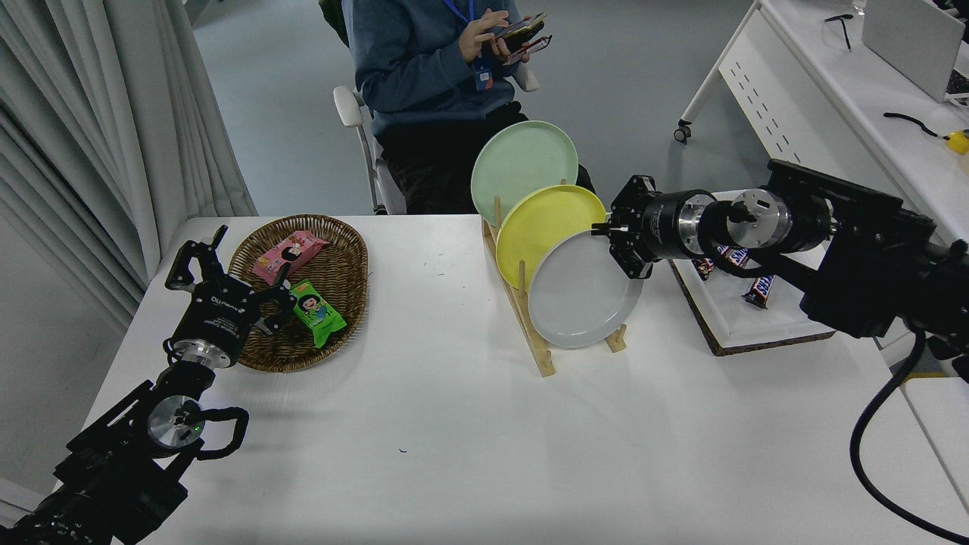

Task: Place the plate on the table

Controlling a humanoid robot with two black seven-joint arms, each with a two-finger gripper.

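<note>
The light-grey plate (581, 294) stands on edge at the front of a wooden rack (539, 350) on the white table (469, 446). My right gripper (618, 244) comes in from the right and is shut on the plate's upper right rim. The plate's lower edge is still down by the rack's front pegs. My left gripper (227, 263) is parked open at the lower left, beside the basket.
A yellow plate (539, 227) and a pale green plate (522, 160) stand behind the grey one in the rack. A wicker basket (333, 265) with snack packets sits at the left. A white tray (738, 322) with candy bars lies at the right. A seated person is at the far side.
</note>
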